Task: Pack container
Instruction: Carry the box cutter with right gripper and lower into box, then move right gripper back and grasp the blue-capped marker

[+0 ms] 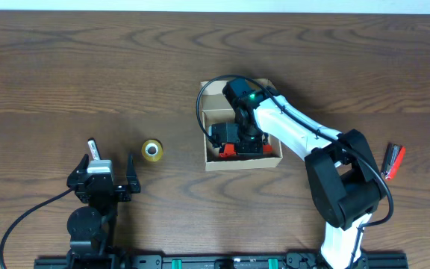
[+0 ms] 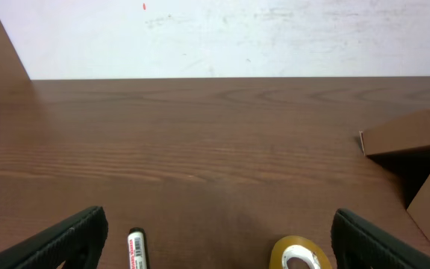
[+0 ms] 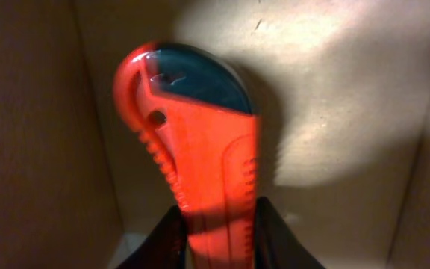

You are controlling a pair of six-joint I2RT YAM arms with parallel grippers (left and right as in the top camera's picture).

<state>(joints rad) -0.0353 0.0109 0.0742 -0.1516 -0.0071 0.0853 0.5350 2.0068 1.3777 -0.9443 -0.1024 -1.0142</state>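
From above, the plain tan cardboard container stands open near the middle of the table, with my right gripper inside it.

Left wrist view: my left gripper is spread wide and holds nothing. The container is at the right edge.

Right wrist view: my right gripper clamps a red tool, maybe a cutter, above the brown floor of the container.

No legible text, brand, number or sign in any view.

Only printing seen: small red lettering along the barrel of the white marker pen, lying on the brown wooden table. The characters are too small and blurred to read.

Tan cardboard box: visible faces plain.

Red plastic utility knife: moulded ridges on the handle, no lettering resolved.
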